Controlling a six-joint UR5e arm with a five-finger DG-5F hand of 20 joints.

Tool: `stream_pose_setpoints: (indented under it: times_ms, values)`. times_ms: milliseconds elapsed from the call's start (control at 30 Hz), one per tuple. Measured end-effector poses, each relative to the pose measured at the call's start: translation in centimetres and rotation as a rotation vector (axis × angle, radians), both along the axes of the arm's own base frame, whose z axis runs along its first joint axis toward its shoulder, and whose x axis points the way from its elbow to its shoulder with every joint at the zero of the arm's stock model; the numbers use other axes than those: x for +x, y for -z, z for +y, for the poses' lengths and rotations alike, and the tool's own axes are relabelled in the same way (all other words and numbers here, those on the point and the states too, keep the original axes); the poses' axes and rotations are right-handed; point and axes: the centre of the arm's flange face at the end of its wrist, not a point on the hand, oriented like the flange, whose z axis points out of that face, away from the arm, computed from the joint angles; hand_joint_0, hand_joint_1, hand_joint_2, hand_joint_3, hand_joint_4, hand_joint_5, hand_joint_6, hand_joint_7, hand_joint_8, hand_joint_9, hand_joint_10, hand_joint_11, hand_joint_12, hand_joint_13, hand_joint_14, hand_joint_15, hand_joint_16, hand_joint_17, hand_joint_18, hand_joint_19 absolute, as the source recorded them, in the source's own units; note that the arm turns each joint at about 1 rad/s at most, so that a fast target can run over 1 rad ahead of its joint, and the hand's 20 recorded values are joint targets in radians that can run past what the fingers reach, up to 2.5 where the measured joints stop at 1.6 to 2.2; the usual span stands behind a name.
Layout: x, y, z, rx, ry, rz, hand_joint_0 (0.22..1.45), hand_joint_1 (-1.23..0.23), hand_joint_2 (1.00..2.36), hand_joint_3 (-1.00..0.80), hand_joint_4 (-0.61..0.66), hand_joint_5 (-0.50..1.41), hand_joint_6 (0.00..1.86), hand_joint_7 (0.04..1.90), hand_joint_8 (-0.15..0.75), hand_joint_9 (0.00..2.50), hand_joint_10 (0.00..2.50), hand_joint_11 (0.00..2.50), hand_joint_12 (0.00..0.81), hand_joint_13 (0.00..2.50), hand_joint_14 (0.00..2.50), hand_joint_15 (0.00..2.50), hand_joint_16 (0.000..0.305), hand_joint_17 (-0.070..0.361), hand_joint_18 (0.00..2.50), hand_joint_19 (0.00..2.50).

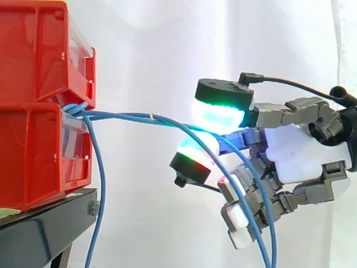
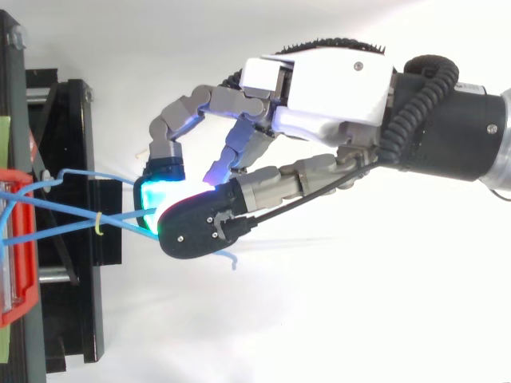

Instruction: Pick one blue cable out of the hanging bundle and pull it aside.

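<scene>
- The blue cable (image 1: 125,116) runs almost level out of the red bins (image 1: 39,100), with its long axis pointing right, straight into the robot hand (image 1: 304,151).
- A second strand (image 1: 99,190) hangs down just beside the bins.
- The robot hand's fingers are curled, and its glowing pads (image 1: 217,114) pinch the cable between them.
- Past the pinch the cable drops away downward.

Two stacked red bins (image 1: 33,156) sit on the black stand (image 1: 39,229).
</scene>
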Motion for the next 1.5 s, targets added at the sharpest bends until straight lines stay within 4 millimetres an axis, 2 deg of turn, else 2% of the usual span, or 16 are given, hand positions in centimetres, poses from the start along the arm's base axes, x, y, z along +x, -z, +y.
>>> stream_pose_setpoints:
  times_ms: [100,200,400,667,900,1167,1500]
  values:
    - [0.0,0.0,0.0,0.0,0.001,0.001,0.57,-0.79,1.01,-0.04,-0.2,-0.04,0.88,1.11,0.262,1.17,0.02,0.47,0.31,1.04,0.02,0.51,0.056,0.126,0.85,0.39]
    - [0.0,0.0,-0.1,0.0,0.001,0.002,0.58,-0.8,1.01,-0.03,-0.21,-0.04,0.89,1.1,0.26,1.19,0.02,0.47,0.312,1.05,0.02,0.5,0.057,0.127,0.86,0.38]
    - [-0.1,0.1,-0.3,0.001,0.006,0.008,0.58,-0.8,1.01,-0.01,-0.23,-0.03,0.89,1.08,0.262,1.2,0.02,0.47,0.327,0.99,0.02,0.48,0.058,0.13,0.86,0.35]
    - [-1.5,0.2,-0.8,-0.02,0.025,0.102,0.58,-0.8,1.01,-0.01,-0.23,-0.03,0.88,1.07,0.266,1.17,0.02,0.45,0.339,0.92,0.02,0.46,0.058,0.131,0.8,0.33]
    - [-3.0,-0.9,-1.2,-0.06,0.055,0.179,0.58,-0.79,1.0,-0.01,-0.23,-0.03,0.88,1.08,0.264,1.16,0.02,0.44,0.35,0.89,0.02,0.45,0.059,0.134,0.77,0.31]
    - [-3.5,-1.9,-1.6,-0.112,0.092,0.19,0.58,-0.79,1.0,-0.01,-0.23,-0.03,0.88,1.07,0.266,1.16,0.02,0.43,0.352,0.89,0.02,0.45,0.06,0.136,0.76,0.32]
    - [-3.5,-2.8,-1.0,0.013,0.033,0.157,0.58,-0.79,1.0,0.0,-0.23,-0.03,0.88,1.07,0.268,1.16,0.02,0.43,0.354,0.88,0.02,0.45,0.061,0.138,0.76,0.31]
